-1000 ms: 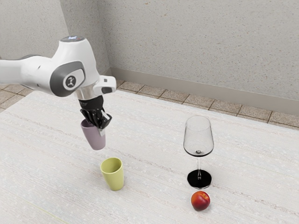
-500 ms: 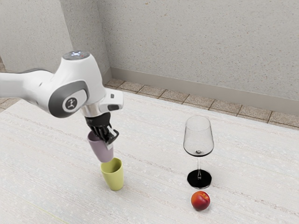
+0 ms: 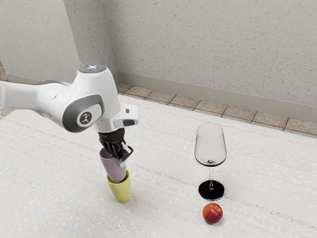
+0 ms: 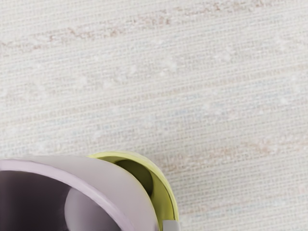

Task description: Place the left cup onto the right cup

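Note:
My black gripper (image 3: pixel 118 150) is shut on the rim of a mauve cup (image 3: pixel 113 167). That cup is slightly tilted, and its base sits inside the mouth of the yellow-green cup (image 3: pixel 120 189) standing on the table. In the wrist view the mauve cup's rim (image 4: pixel 77 180) lies just under my hand. Beside it shows part of the yellow-green cup's rim (image 4: pixel 154 175), with a dark gap between the two walls.
A tall empty wine glass (image 3: pixel 210 159) stands to the exterior view's right of the cups. A peach (image 3: pixel 212 213) lies in front of its foot. A tiled strip (image 3: pixel 218 107) and a wall run behind the pale table (image 3: pixel 59 198).
My arm has carried the mauve cup toward the exterior view's right and down, from above the yellow-green cup into its mouth. The glass and peach have not moved.

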`<state>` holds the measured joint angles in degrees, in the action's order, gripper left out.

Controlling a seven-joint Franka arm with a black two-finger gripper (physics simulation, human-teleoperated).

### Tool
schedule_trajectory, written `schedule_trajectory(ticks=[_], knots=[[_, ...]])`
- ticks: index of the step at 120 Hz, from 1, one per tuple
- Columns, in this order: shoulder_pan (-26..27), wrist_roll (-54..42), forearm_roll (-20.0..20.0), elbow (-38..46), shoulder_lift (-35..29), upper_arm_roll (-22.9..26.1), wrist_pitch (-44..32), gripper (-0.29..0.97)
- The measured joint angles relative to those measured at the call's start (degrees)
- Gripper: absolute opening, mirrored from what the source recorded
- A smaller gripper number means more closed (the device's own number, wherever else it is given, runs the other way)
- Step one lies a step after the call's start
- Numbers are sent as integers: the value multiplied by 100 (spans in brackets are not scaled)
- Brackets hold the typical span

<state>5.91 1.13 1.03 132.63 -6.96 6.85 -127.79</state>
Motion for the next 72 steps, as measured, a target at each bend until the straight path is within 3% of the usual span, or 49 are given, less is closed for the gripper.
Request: schedule_trajectory(ticks=[20,46,72], knots=[[0,67,-4,-7,254,0,-49,-9],[-1,95,30,-7,231,1,-56,36],[1,103,36,-20,-514,83,148,56]])
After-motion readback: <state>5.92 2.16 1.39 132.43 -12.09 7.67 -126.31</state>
